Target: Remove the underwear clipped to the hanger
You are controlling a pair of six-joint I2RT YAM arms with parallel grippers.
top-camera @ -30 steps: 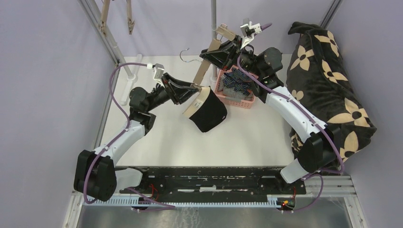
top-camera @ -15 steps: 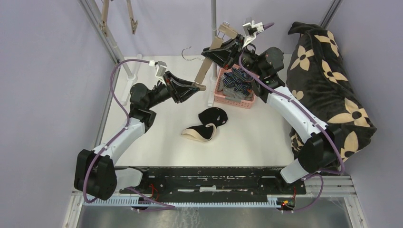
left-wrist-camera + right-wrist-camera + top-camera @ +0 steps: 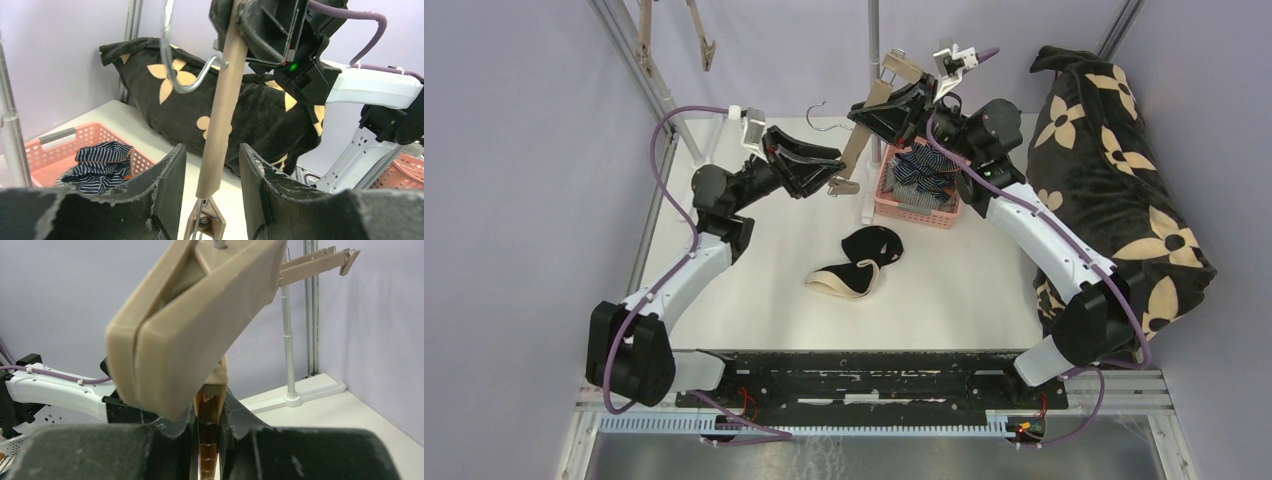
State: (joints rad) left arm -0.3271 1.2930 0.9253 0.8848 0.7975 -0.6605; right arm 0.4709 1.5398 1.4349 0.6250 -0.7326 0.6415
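Plain black cloth brief (image 3: 856, 262) dropped, lies below left pincer (image 3: 832, 170), open astride tan plastic hanger (image 3: 856, 140). Right pincer (image 3: 894, 100) clamps hanger; unclipping looks done.

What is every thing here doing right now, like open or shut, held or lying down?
right gripper, shut on the hanger.
hanger, tilted, held up in the air.
left gripper, open, fingers on either side of the hanger bar.
black underwear, unclipped, crumpled on the table.
striped underwear, lying in the pink basket.
blanket, heaped at the right edge.
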